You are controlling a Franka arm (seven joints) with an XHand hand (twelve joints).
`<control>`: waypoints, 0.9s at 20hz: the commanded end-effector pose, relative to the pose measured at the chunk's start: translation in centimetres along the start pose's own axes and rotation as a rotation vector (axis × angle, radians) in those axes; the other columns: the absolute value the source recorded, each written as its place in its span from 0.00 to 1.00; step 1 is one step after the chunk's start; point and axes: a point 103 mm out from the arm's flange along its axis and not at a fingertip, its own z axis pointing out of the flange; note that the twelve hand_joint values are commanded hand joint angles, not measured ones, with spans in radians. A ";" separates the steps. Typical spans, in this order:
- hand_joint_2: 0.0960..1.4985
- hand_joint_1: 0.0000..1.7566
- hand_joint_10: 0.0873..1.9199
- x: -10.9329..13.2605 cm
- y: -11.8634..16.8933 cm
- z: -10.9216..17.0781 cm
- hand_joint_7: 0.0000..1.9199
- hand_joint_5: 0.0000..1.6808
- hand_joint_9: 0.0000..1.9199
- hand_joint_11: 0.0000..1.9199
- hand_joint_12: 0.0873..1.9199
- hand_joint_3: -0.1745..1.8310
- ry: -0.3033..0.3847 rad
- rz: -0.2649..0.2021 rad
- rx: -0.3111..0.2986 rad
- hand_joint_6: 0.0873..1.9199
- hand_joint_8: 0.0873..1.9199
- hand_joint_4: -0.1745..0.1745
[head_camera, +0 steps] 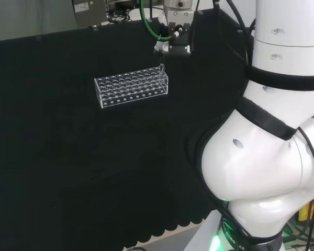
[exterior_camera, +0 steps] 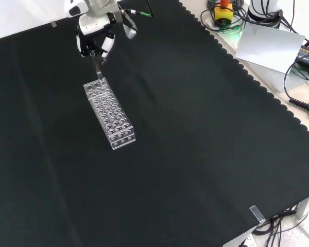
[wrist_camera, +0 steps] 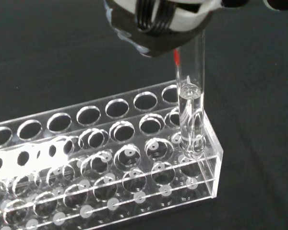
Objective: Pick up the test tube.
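Seen from left to right in the head view: first the clear test tube rack (head_camera: 132, 87) lying on the black cloth of the counter (head_camera: 68, 157), then at its right end the test tube (head_camera: 161, 69), standing upright in a corner hole, and right above it the hand (head_camera: 174, 39).

In the wrist view, test tube (wrist_camera: 191, 110) with its foot inside the corner hole of the rack (wrist_camera: 105, 163), some clear liquid in the lower part, a small red mark near the top. Upper part of the tube reaching up under the hand (wrist_camera: 156, 24) (whether the fingers already pinch it or are open around it, cannot tell; contact hidden by the hand itself).

Step in hand, probably: the grasp at the top of the tube, tube not lifted out yet. Next move calls for a straight vertical pull, no tilt, so that the glass does not catch the hole's rim or drag the rack.

In the front view, hand (exterior_camera: 95, 41) near the cloth's far edge, rack (exterior_camera: 109, 116) pointing toward the middle. Wide open cloth on all sides, scalloped edge well apart, free room above.
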 end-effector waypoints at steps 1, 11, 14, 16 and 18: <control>0.67 0.70 0.14 -0.3 -0.3 -3.0 0.92 0.85 0.85 0.67 0.43 0.00 0.061 0.009 -0.012 0.07 0.17 0.00; 0.67 0.70 0.12 -0.2 -1.6 -9.0 0.93 0.87 0.86 0.67 0.43 0.00 0.137 -0.009 -0.056 0.05 0.15 0.00; 0.67 0.70 0.12 0.0 -2.5 -11.0 0.93 0.87 0.87 0.67 0.43 0.00 0.154 -0.020 -0.078 0.04 0.15 0.00; 0.67 0.70 0.12 0.2 -3.2 -12.2 0.93 0.87 0.87 0.67 0.43 0.00 0.165 -0.030 -0.090 0.04 0.15 0.00; 0.67 0.70 0.12 0.5 -4.2 -13.5 0.93 0.87 0.87 0.67 0.43 0.00 0.174 -0.040 -0.110 0.04 0.15 0.00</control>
